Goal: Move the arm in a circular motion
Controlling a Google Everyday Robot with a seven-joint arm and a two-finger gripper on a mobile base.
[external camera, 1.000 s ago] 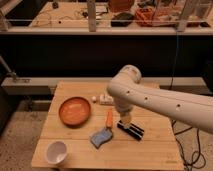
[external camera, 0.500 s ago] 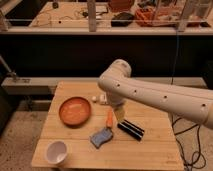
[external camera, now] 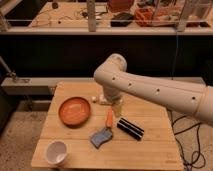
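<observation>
Over wooden table (external camera: 150, 147), arm (external camera: 150, 89), gripper (external camera: 117, 108) near carrot (external camera: 109, 118), open or closed unclear

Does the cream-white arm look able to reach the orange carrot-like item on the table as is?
Probably yes: the gripper of the cream-white arm hangs well above the orange carrot-like item, nothing between them.

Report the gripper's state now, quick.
Gripper: state cannot be told. It hangs at the end of the arm, well above the wooden table, right of the orange bowl.
</observation>
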